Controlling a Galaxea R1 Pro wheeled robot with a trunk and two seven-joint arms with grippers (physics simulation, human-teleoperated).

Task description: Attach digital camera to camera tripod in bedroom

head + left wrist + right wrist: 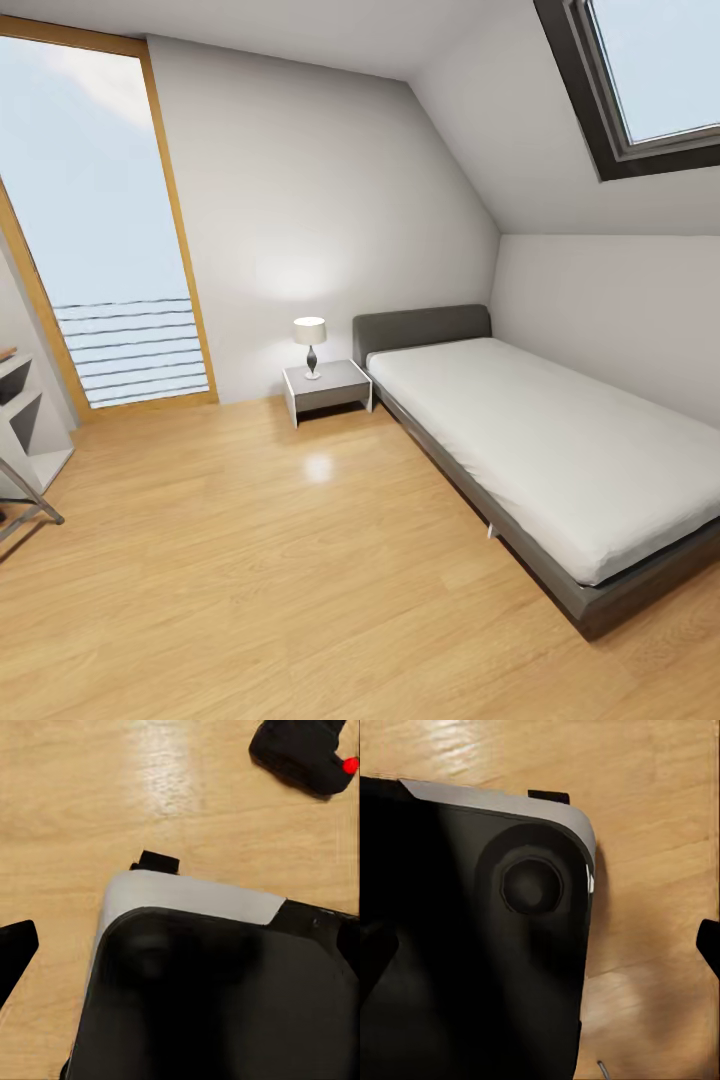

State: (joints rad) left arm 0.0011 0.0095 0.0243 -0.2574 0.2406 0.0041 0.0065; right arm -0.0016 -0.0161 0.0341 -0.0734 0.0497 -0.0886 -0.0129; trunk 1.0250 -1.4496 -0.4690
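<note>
The digital camera [304,754], a small black body with a red dot, lies on the wood floor in the left wrist view, just beyond my own base [217,982]. My left gripper [180,960] hangs above the base, open and holding nothing, one dark fingertip [15,952] showing at the frame edge. The right gripper [540,952] is also open and empty over the base, a fingertip [709,945] at the edge. Thin silver bars [28,500] at the head view's left edge may be legs of the camera tripod; I cannot tell. I am in the bedroom.
A grey-framed bed [560,450] with a white mattress fills the right side. A grey nightstand [328,388] with a lamp [310,345] stands by its head. An oak-framed glass door [100,230] and grey shelves [25,420] are at the left. Wood floor [280,580] lies open in front.
</note>
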